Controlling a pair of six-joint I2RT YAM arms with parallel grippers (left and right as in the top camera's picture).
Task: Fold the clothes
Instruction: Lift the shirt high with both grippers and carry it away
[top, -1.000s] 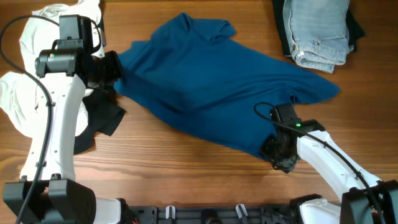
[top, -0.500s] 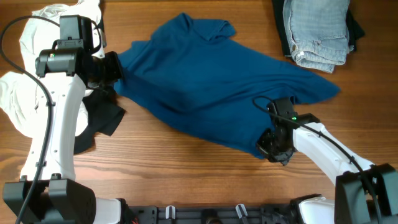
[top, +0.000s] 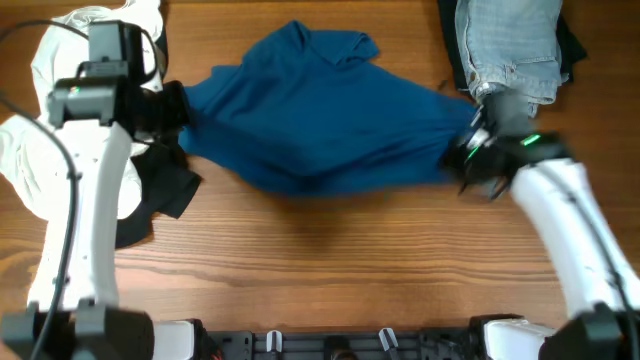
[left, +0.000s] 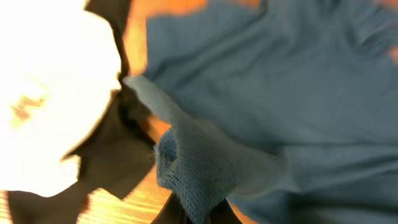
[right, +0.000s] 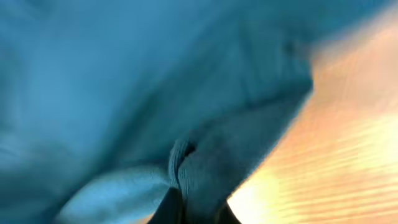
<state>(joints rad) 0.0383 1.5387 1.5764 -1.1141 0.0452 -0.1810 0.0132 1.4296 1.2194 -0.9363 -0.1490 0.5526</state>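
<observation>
The dark-blue shirt (top: 320, 110) lies spread across the middle of the wooden table, its lower edge now lifted off the table between my grippers. My left gripper (top: 180, 108) is shut on the shirt's left edge, the blue fabric (left: 199, 168) pinched between its jaws in the left wrist view. My right gripper (top: 470, 158) is shut on the shirt's right edge, a bunched fold (right: 199, 162) clamped in its jaws in the right wrist view. A white garment (top: 40, 150) and a black garment (top: 165, 190) lie under and beside my left arm.
Folded light-blue jeans (top: 510, 50) sit on a dark garment at the back right, just behind my right gripper. Bare wooden table (top: 320, 260) runs along the front.
My right gripper shut on the shirt's lower right hem and carried it up and to the right, lifting the hem off the table. The left gripper stayed put.
</observation>
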